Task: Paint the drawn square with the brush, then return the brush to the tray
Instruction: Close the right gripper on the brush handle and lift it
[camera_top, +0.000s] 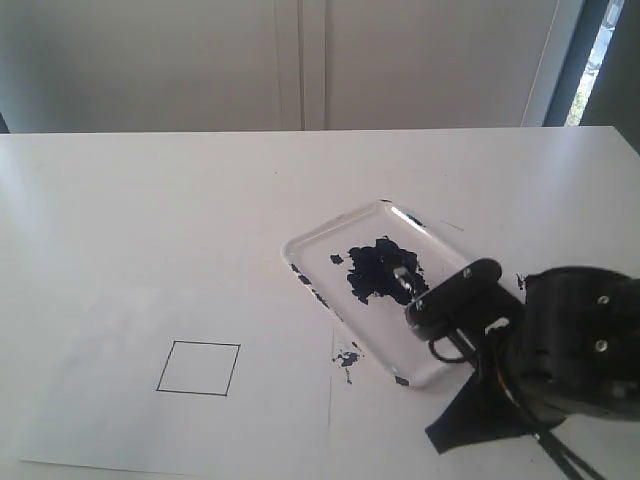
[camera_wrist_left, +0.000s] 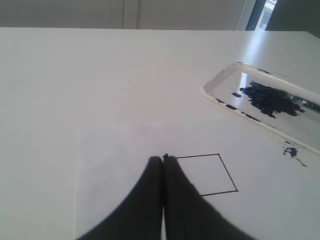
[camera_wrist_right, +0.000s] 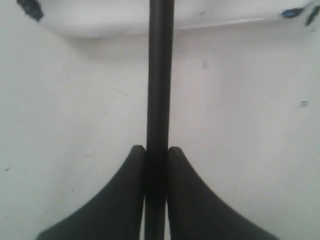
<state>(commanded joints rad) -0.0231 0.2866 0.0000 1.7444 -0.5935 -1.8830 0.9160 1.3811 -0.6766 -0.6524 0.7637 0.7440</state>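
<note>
**Right gripper** (camera_wrist_right: 156, 150): I find it clamped on the brush (camera_wrist_right: 160, 75). In the right wrist view both black fingers (camera_wrist_right: 122, 200) press against the black handle, one on each side, with no gap showing. The handle runs straight out from between them toward the rim of the tray (camera_top: 330, 228).

**Brush position:** in the exterior view the silver ferrule (camera_top: 402, 276) lies over the dark blue-black paint blotch (camera_top: 383, 268) in the middle of the tray. The handle passes out across the tray's rim on the side nearest the right arm and goes under that arm's black body. I cannot tell whether the tip rests on the tray floor or sits just above it.

**Tray:** white, shallow, with rounded corners, lying on the white table (camera_top: 150, 200) at an angle to the table's edge. Dark flecks dot its rim. A small paint spatter (camera_top: 347, 356) marks the surface just beside it, at the edge of the paper sheet (camera_top: 100, 400).

**Drawn square** (camera_top: 198, 368): a thin black outline on the paper sheet, well apart from the tray. Its inside is plain white.

**Left gripper** (camera_wrist_left: 163, 159): fingers pressed together tip to tip, holding nothing. In the left wrist view the tips appear just beside one corner of the drawn square, over the paper. They do not touch the sheet.
</note>
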